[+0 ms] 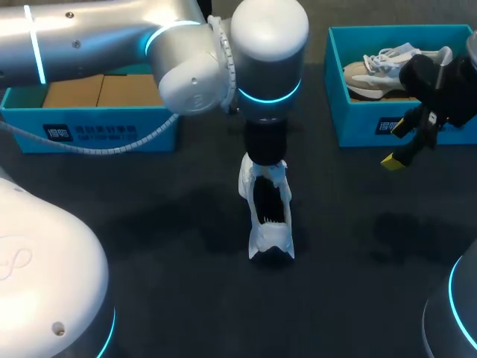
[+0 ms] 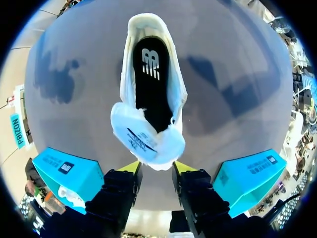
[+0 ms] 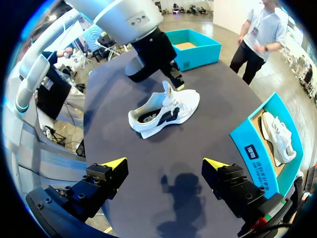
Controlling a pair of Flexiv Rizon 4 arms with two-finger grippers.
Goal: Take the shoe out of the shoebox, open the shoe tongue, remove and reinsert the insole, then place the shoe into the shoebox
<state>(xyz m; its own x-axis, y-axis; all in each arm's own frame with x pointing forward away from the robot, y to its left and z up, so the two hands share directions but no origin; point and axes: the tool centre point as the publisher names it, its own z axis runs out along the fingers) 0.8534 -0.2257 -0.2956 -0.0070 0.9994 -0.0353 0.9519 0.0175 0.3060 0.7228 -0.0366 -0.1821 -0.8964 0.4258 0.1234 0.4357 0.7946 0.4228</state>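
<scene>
Our white shoe [image 1: 268, 216] stands on its sole near the middle of the dark tabletop [image 1: 186, 298], outside both boxes, with its toe pointing away from our left arm. Our left tool [image 2: 156, 168] hangs right over the shoe's laced end. Its yellow-tipped fingers are drawn in narrow and pinch the free end of the shoe tongue [image 2: 148, 141] from two sides. The tongue is lifted up and back out of the shoe, and it stands nearly upright in the right wrist view. Ahead of the left tool the shoe is open, and the black insole [image 2: 151, 79] lies flat inside it, running toward the heel.

Our right tool [image 3: 166, 166] is spread wide with nothing between its fingers. It hovers above bare tabletop, well apart from the shoe, which lies ahead of it. In the head view this tool sits just in front of the blue shoebox [image 1: 358, 127] on the right, which holds a second pale shoe [image 1: 376, 71] lying on its side. Another blue shoebox [image 1: 89, 123] stands at the left rear with its brown cardboard floor showing.
</scene>
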